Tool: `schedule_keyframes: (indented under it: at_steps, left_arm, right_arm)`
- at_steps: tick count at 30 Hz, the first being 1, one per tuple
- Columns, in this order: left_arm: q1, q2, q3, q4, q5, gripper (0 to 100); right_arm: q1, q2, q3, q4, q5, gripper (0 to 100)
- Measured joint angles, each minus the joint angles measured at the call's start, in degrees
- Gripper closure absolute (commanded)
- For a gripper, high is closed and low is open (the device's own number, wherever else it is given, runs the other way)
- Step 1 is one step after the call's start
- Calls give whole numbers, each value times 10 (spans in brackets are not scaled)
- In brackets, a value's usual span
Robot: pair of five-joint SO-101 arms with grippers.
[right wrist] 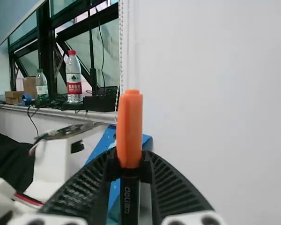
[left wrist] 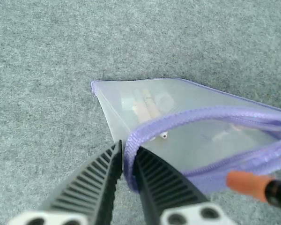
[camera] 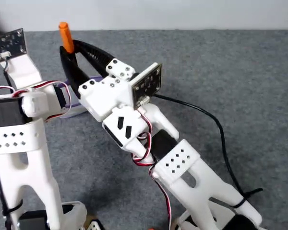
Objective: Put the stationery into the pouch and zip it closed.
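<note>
Toward ten o'clock on the desk (camera: 240,72) in the high view, the pouch (left wrist: 192,136) lies with its mouth gaping, and a few small items (left wrist: 147,105) show through its clear wall. The left gripper (left wrist: 125,161) has its fingers pinched together on the purple zipper rim. The right gripper (right wrist: 129,161) has its fingers clamped on a marker (right wrist: 129,126) just below the orange cap, which sits close to the rim. The risk I see is that the marker drops outside the mouth or snags the zipper tape. A push there could tug the thin rim out of the left pinch and let the mouth collapse.
</note>
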Motion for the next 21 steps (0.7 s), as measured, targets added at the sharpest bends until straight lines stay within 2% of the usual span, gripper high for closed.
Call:
schedule_keyframes:
  at_steps: [5,9,13,17,21]
  left_arm:
    - [0,0,0,0,0,987]
    - [0,0,0,0,0,987]
    - [0,0,0,0,0,987]
    - [1,0,0,0,0,987]
    - [0,0,0,0,0,987]
  right_arm:
    - [8,23,0,-3,0,991]
    - [31,70,0,-57,0,991]
    - [43,97,22,-62,0,981]
    - [46,94,54,-9,37,866]
    - [47,55,59,77,40,765]
